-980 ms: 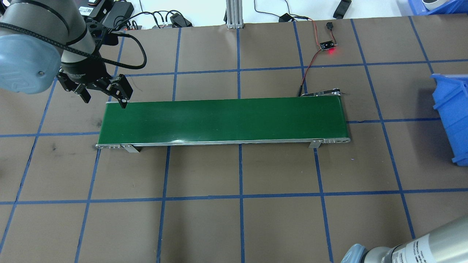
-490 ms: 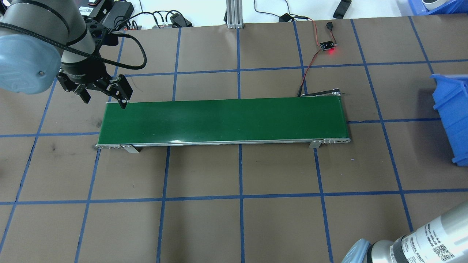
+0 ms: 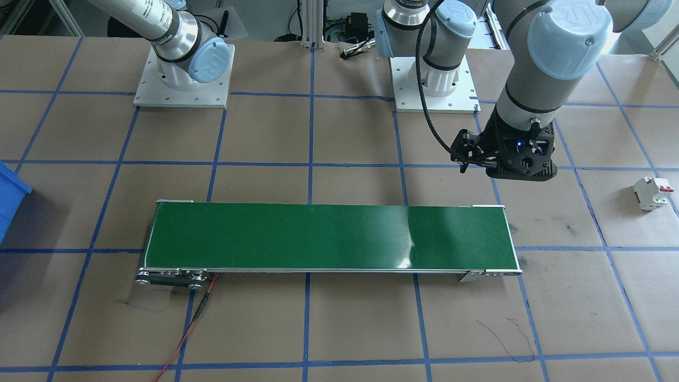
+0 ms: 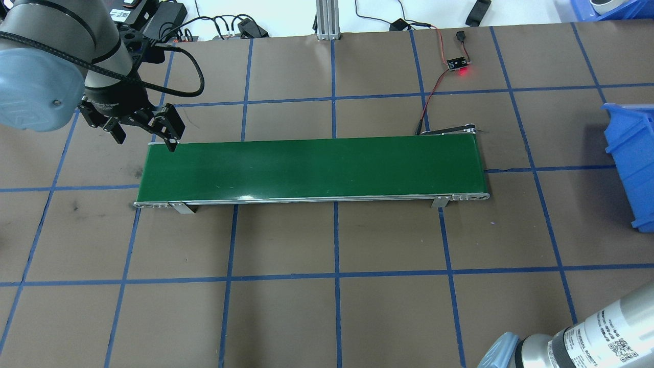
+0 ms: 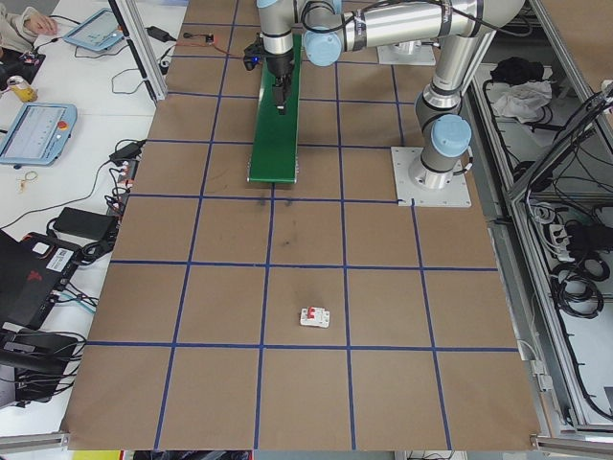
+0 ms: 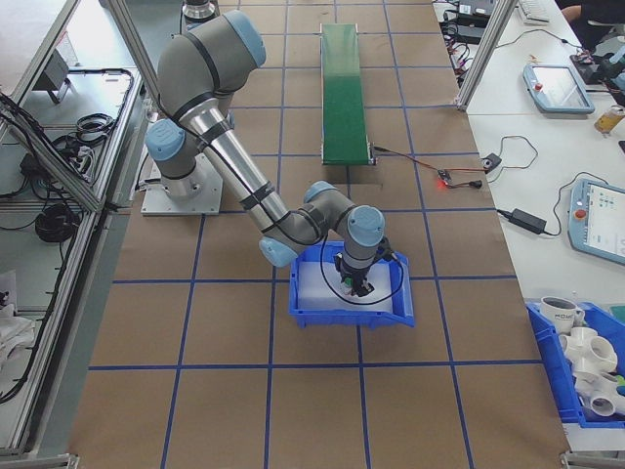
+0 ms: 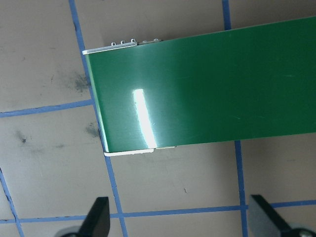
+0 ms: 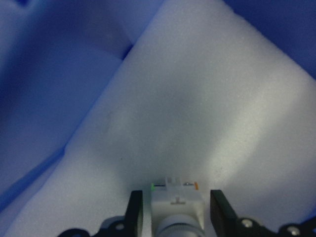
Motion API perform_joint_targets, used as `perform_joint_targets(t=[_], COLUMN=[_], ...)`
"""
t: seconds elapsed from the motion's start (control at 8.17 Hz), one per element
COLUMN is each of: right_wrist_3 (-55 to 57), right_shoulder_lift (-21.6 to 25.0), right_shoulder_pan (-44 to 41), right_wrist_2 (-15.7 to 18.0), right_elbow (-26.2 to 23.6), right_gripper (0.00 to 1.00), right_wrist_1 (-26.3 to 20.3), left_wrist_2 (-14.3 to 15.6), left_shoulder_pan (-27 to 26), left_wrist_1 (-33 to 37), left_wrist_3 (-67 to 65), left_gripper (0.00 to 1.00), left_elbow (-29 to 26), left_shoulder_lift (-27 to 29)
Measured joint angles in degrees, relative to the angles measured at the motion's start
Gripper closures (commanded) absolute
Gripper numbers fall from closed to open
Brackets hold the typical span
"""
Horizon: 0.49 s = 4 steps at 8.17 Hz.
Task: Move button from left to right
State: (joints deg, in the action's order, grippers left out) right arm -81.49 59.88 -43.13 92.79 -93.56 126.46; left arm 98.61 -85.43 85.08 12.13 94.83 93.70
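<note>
Overhead exterior view, from its left side: the left gripper hangs at the far left corner of the green conveyor belt, one finger tip over the belt's far edge, its fingers spread wide and nothing between them. The left wrist view agrees, showing two dark fingertips far apart at the bottom of the picture over brown paper, with the belt's end above them. Further right along the table lies a small circuit board with a red light, wired to the belt's far right end, and at the right edge stands a blue bin, only partly in view. In the exterior right view the right arm reaches down into that bin, onto its white foam lining. The right wrist view shows the right gripper low over the foam, its fingers parted just wider than the button, which sits between them. Narrow gaps show on both sides of the white body, so whether the pads touch it cannot be told. The button's long axis runs along the gripper's reach: its rounded cap end points back toward the camera, and its white end, with a green mark at one corner and an orange one at the other, points away over the foam. Far off on the robot's left, a white circuit breaker lies on the paper.
</note>
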Motion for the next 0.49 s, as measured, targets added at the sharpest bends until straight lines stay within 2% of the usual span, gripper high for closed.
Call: perform_joint_targets(t=[0.24, 0.49], right_wrist_3=[-0.97, -1.62], right_shoulder_lift=[2.74, 8.00], right_shoulder_pan=[0.20, 0.24], right_wrist_2=[0.08, -0.09], right_elbow=[0.03, 0.70], right_gripper=[0.00, 0.00], right_wrist_1=[-1.04, -7.30], left_wrist_2=[-0.06, -0.08], left_shoulder_pan=[0.00, 0.00], left_wrist_1=[0.00, 0.00], left_wrist_3=[0.00, 0.00], left_gripper=[0.00, 0.00], left_elbow=[0.00, 0.00], left_shoulder_lift=[-0.01, -0.01])
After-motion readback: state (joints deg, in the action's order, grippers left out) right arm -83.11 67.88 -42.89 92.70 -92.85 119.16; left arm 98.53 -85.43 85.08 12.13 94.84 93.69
